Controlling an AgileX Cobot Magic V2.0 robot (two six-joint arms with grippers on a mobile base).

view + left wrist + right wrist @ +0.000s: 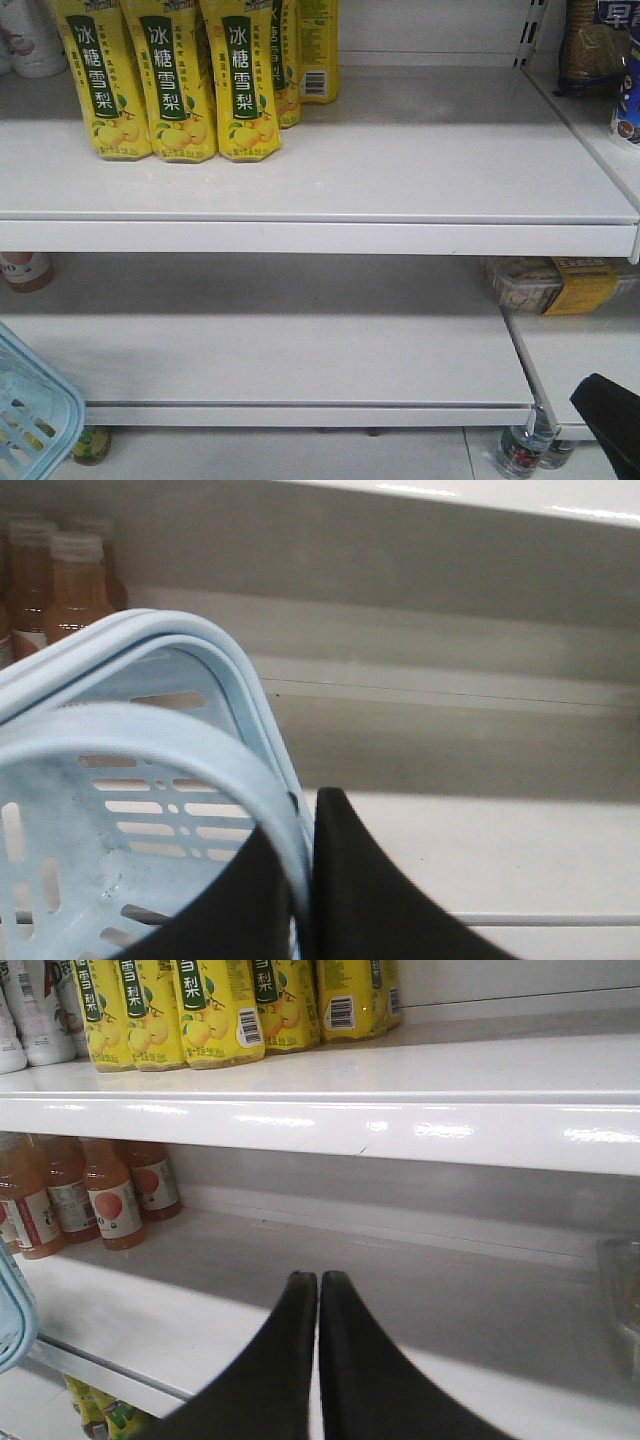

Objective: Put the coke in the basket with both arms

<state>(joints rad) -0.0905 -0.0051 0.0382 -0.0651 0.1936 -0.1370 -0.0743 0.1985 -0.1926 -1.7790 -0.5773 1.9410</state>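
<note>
The light blue basket (pixel 120 810) fills the left of the left wrist view; a corner of it shows at the bottom left of the front view (pixel 30 420) and at the left edge of the right wrist view (pixel 12 1310). My left gripper (pixel 308 815) is shut on the basket's rim and handle band, one finger inside and one outside. My right gripper (pixel 319 1276) is shut and empty, hovering in front of the lower shelf; a black part of it shows at the bottom right of the front view (pixel 612 420). The coke is not in view.
Yellow pear-drink bottles (pixel 170 80) stand on the upper shelf (pixel 320 215). Orange juice bottles (pixel 110 1200) stand at the left of the lower shelf. A packaged box (pixel 550 285) lies on the right. Small bottles (pixel 522 450) stand below the lower shelf.
</note>
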